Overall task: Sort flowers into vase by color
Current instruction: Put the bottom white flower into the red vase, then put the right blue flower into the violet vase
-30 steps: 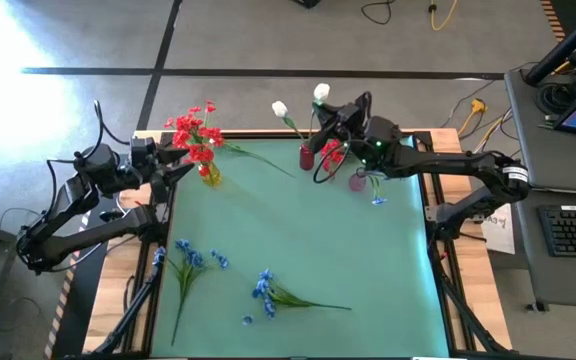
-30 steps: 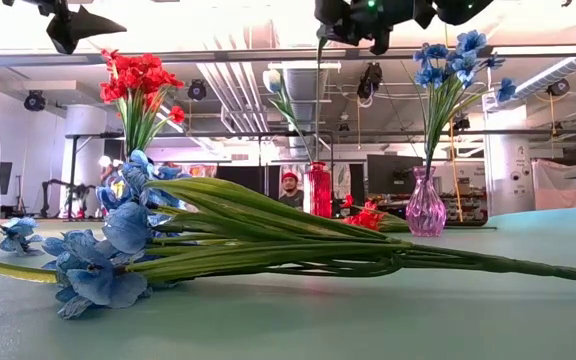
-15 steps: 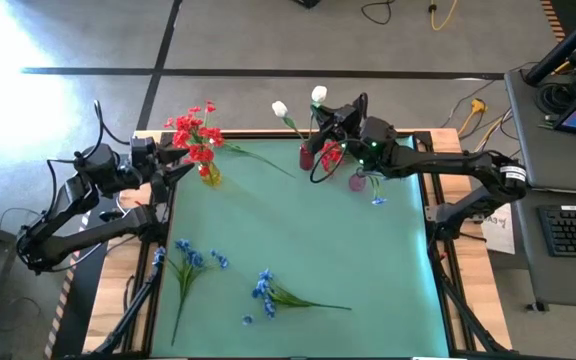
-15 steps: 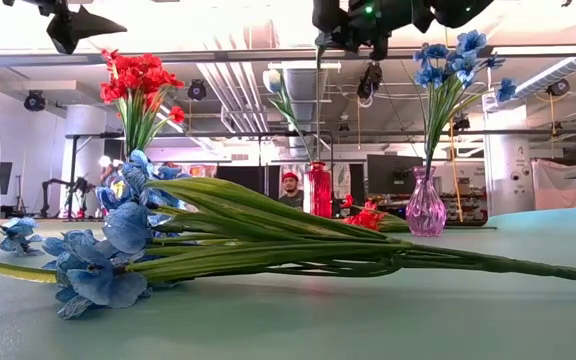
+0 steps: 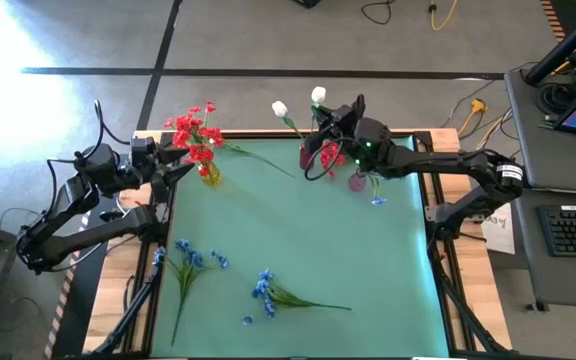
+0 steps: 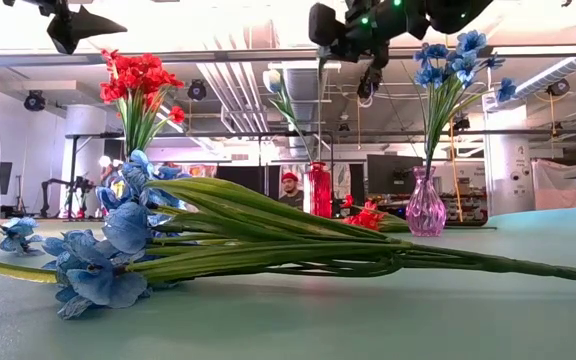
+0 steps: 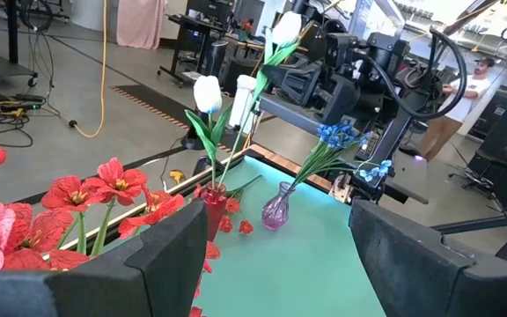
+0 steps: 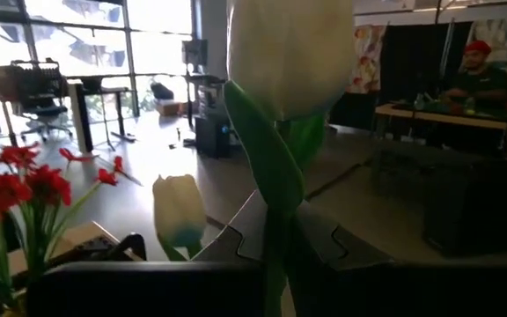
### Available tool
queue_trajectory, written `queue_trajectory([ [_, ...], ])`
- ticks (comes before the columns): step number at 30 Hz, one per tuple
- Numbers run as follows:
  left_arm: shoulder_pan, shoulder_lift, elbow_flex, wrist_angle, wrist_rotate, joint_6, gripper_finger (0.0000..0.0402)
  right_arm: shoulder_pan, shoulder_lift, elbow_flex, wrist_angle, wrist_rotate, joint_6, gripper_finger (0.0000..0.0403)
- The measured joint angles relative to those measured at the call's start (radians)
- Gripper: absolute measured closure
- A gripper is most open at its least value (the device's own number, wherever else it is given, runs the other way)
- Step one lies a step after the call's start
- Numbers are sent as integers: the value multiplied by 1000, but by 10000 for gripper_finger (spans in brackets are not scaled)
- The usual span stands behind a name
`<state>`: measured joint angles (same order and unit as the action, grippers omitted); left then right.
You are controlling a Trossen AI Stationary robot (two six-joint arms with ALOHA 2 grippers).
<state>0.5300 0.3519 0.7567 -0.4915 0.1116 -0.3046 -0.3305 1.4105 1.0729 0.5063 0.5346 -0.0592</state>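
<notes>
The right claw point(image 5: 320, 125) reaches across the far edge of the worktop point(image 5: 298, 250), its fingers clamped on a white tulip point(image 5: 319, 96). The left claw point(image 5: 180, 160) hangs at the far left corner, fingers spread wide, holding nothing.

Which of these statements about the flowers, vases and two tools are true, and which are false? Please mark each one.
1. The right tool is shut on a white tulip. True.
2. The pink vase holds red flowers. False: it holds blue flowers.
3. Two blue sprays lie on the green mat. True.
4. The left tool holds a blue flower. False: it is open and empty, beside the red flowers.
</notes>
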Motion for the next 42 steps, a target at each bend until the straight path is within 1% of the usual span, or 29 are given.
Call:
queue_trajectory([
  [5,0,0,0,0,0,0,138,-7,0,0,-55,1,23,385],
  [8,0,0,0,0,0,0,138,-8,0,0,-62,0,23,376],
  [17,0,0,0,0,-1,1,138,-9,0,0,-102,10,26,293],
  [21,0,0,0,0,-25,6,138,-9,0,5,-129,16,38,259],
  [28,0,0,0,0,-25,8,138,-8,0,75,-281,16,81,202],
  [32,0,1,0,0,-25,8,138,-8,0,116,-330,16,86,173],
  [38,0,1,0,0,-25,8,138,-8,0,173,-394,16,84,135],
  [42,0,1,0,0,-25,8,138,-5,0,222,-454,15,59,117],
])
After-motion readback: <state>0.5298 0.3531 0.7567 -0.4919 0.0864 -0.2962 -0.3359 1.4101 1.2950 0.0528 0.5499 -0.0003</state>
